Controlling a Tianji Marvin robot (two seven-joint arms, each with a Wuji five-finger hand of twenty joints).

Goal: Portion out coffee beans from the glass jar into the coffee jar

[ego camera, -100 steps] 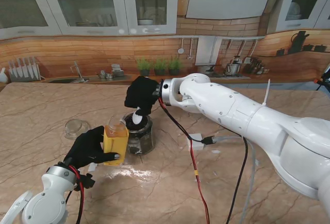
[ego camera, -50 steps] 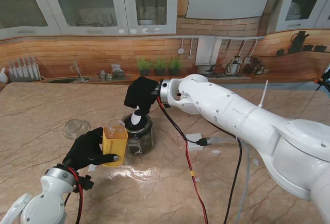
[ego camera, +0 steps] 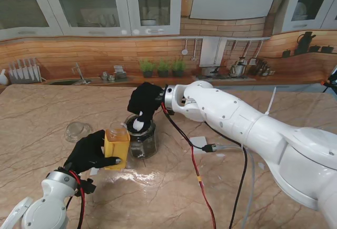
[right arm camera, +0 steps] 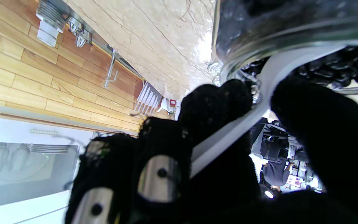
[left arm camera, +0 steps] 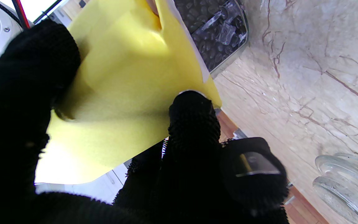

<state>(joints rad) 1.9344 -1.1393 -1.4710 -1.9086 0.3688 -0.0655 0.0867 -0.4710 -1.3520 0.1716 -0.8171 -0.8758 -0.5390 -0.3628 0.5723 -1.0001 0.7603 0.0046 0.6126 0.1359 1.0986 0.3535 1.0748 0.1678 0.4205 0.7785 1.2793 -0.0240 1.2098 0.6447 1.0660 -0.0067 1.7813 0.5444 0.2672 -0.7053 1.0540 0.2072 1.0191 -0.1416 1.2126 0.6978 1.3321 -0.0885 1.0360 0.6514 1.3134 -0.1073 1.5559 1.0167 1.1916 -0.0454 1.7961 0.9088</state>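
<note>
A clear glass jar (ego camera: 142, 139) of dark coffee beans stands in the middle of the marble table; its beans (left arm camera: 211, 34) show through the wall in the left wrist view. Right beside it, on its left, is a yellow coffee jar (ego camera: 117, 147) with an open mouth, and my left hand (ego camera: 89, 152) is shut around its side (left arm camera: 120, 93). My right hand (ego camera: 145, 100) hovers over the glass jar's mouth, shut on a white scoop (ego camera: 139, 123) whose bowl dips into the jar. In the right wrist view the scoop handle (right arm camera: 244, 124) runs between my black fingers (right arm camera: 216, 105) to the jar rim (right arm camera: 275, 40).
A clear glass lid (ego camera: 77, 130) lies on the table farther left, also seen as ridged glass lid (left arm camera: 346, 183). Red and black cables (ego camera: 197, 171) trail from my right arm across the table, past a small white box (ego camera: 200, 142). Kitchen counter and cabinets are behind.
My right hand has sunk slightly, pushing the scoop a little deeper into the glass jar. The left hand and yellow jar have stayed put.
</note>
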